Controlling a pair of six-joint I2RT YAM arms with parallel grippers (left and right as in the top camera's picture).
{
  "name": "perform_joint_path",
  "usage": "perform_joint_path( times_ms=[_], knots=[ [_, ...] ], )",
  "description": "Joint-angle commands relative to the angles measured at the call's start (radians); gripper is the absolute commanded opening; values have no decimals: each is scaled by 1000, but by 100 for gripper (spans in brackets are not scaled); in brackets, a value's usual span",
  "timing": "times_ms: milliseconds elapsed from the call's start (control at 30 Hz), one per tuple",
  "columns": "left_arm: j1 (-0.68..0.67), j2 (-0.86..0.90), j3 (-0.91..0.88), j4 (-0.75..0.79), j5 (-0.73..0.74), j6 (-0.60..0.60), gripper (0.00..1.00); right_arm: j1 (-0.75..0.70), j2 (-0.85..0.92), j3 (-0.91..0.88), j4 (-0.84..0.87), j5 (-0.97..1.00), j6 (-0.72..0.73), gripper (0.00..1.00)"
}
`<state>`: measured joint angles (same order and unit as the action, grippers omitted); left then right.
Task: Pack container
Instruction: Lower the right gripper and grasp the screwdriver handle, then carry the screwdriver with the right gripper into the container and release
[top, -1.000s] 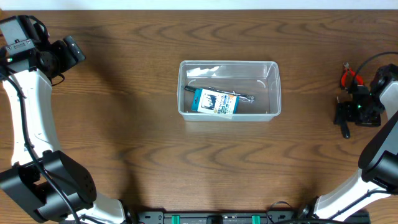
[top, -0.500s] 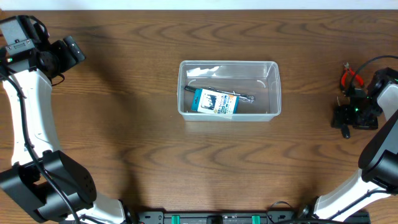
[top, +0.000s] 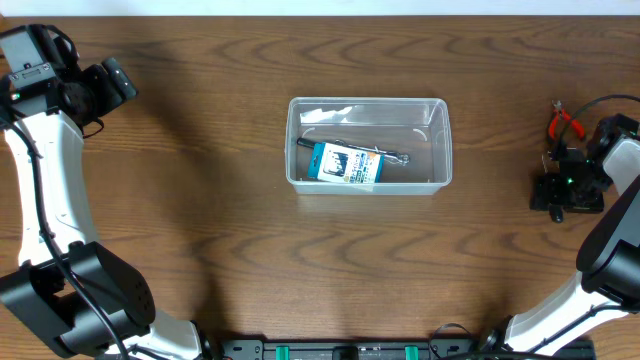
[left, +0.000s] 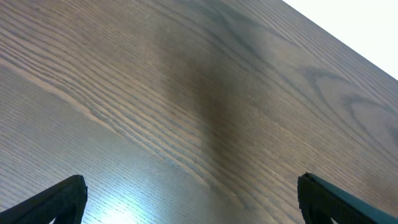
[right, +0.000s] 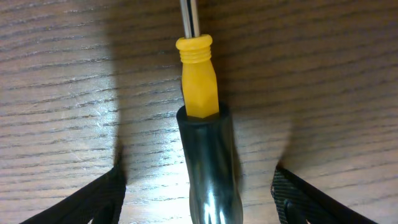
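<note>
The clear plastic container (top: 368, 101) stands at the table's middle. It holds a blue-and-white packet (top: 345, 163) and a dark-handled metal tool (top: 396, 156) partly under the packet. My right gripper (top: 565, 192) is at the far right. In the right wrist view it (right: 199, 183) is open, with one finger on each side of a screwdriver (right: 199, 93) that lies on the wood. The screwdriver has a dark glossy handle, a yellow collar and a metal shaft. My left gripper (top: 120, 82) is at the far left back, open and empty over bare wood (left: 193, 199).
Red-handled pliers (top: 563, 122) lie just behind my right gripper, near the table's right edge. The white table edge shows in the left wrist view (left: 367, 25).
My right gripper has shifted slightly forward and left over the screwdriver. The left arm and the container have not moved.
</note>
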<state>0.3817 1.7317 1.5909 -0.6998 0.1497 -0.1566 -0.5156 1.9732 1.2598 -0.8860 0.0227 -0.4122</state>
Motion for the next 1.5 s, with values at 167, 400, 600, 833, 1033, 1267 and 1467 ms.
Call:
perform_joint_path(
  times_ms=[167, 400, 600, 833, 1033, 1267, 1467],
  knots=[
    [2, -7, 14, -3, -8, 6, 98, -5, -8, -5, 5, 8, 23, 57],
    [2, -7, 14, -3, -8, 6, 98, -5, -8, -5, 3, 7, 23, 39],
    [2, -7, 14, -3, -8, 6, 98, -5, -8, -5, 3, 7, 23, 27],
    [2, -7, 14, -3, -8, 6, 98, -5, -8, 2, 16, 2, 23, 4],
    [2, -7, 14, -3, -8, 6, 98, 1, -10, 68, 5, -6, 88, 1],
    [2, -7, 14, -3, -8, 6, 98, 41, -17, 233, -66, -84, 86, 1],
    [2, -7, 14, -3, -8, 6, 98, 141, -17, 439, -153, -90, 57, 1]
  ],
)
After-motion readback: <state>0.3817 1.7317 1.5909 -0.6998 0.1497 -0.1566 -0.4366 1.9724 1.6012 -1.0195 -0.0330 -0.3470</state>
